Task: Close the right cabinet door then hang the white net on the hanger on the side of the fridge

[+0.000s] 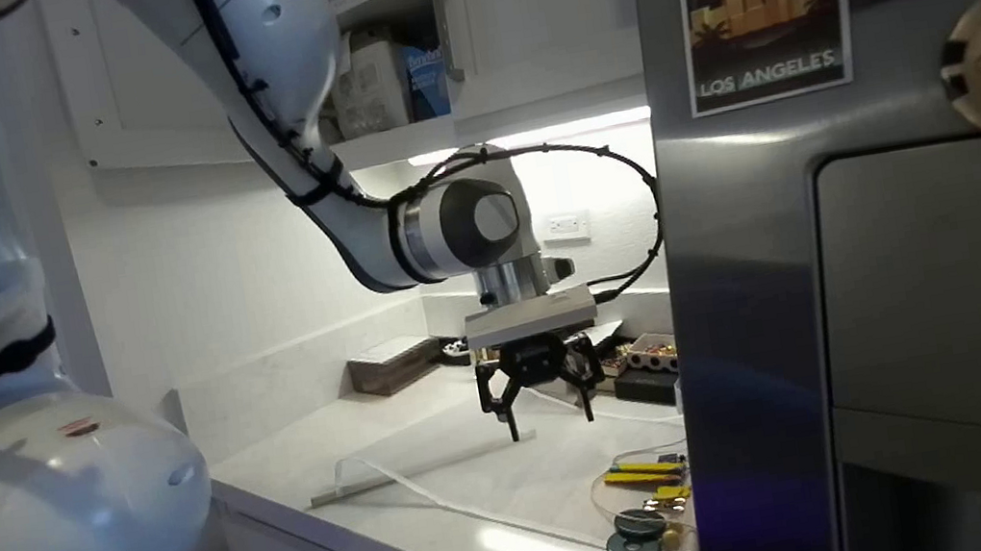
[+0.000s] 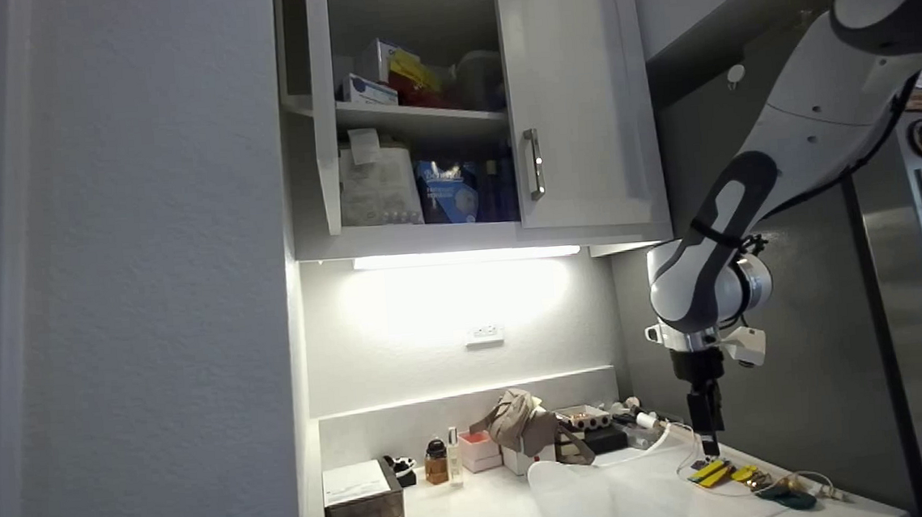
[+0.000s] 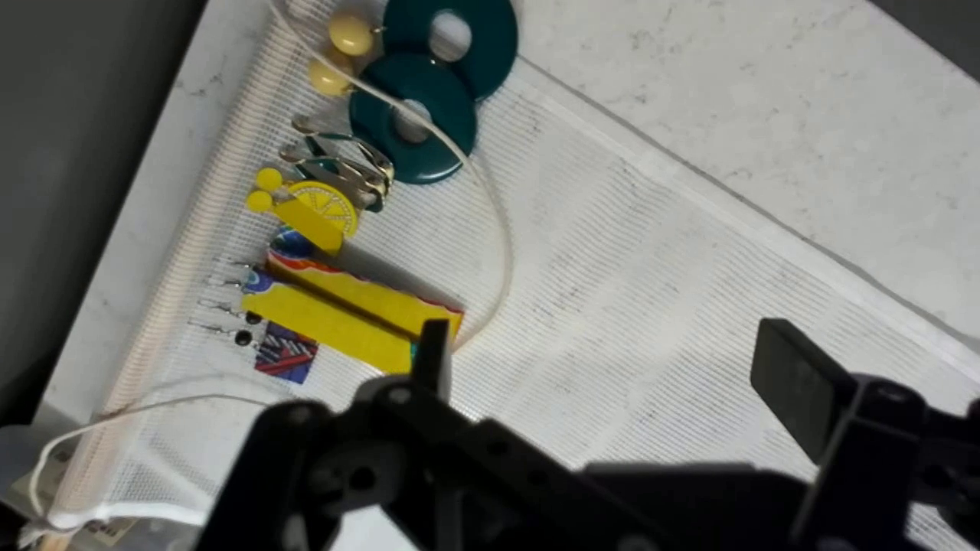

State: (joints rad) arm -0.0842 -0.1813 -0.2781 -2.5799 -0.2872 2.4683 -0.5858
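The right cabinet door point(image 2: 580, 104) looks shut in both exterior views point(image 1: 547, 4). The white net point(image 3: 628, 275) lies spread on the counter, with a rod along one edge and a thin white cord point(image 3: 505, 245). It also shows in both exterior views point(image 1: 500, 468) point(image 2: 571, 498), with one end curling up. My gripper point(image 1: 552, 427) is open and empty, pointing down above the net beside the fridge. In the wrist view its fingers point(image 3: 605, 367) stand wide apart over the mesh. The grey fridge point(image 2: 799, 332) has a small white hanger point(image 2: 735, 75) high on its side.
Yellow earrings point(image 3: 329, 325) and dark green rings point(image 3: 444, 157) lie on the net near the fridge. The left cabinet door point(image 2: 325, 114) stands open. A brown box point(image 2: 365, 516), bottles point(image 2: 436, 463) and a beige cloth item point(image 2: 513, 425) stand at the back of the counter.
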